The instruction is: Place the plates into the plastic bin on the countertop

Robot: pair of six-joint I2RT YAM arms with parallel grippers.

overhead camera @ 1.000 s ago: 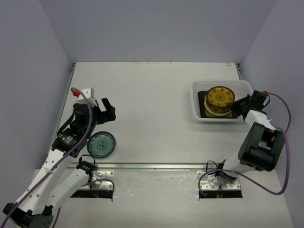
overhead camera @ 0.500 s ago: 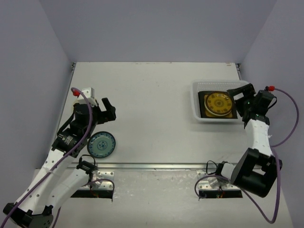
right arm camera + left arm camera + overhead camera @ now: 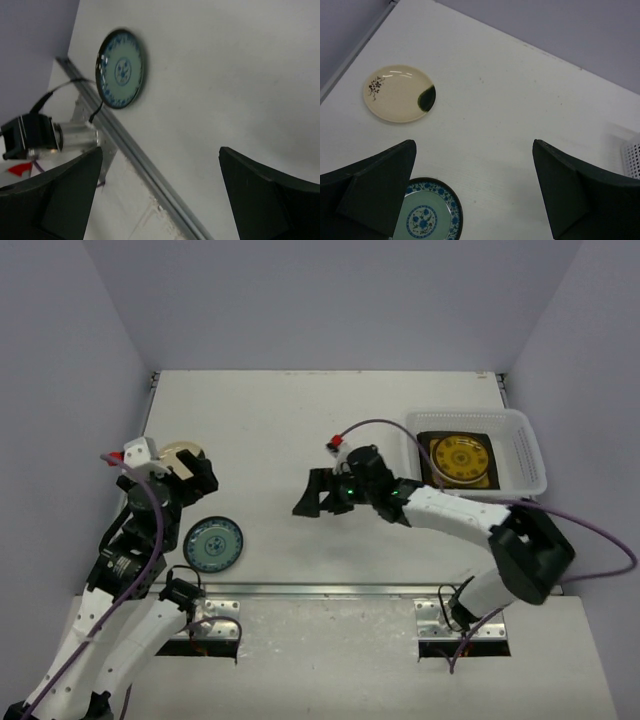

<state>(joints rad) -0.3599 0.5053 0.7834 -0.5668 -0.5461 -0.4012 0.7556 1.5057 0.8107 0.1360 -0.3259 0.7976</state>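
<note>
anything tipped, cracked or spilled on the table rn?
Nothing stands out. The amber plate lies flat in the plastic bin; the blue patterned plate and the cream plate lie flat and whole on the countertop.

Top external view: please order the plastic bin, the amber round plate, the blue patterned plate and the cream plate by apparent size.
1. plastic bin
2. amber round plate and blue patterned plate: these look alike
cream plate: mostly hidden, so unranked

walls: pale lavender panels [image 3: 330, 300] rising behind, left and right of the table [image 3: 290, 410] | table: matte off-white | metal strip [image 3: 320, 590] along table's near edge | light: soft, even
</note>
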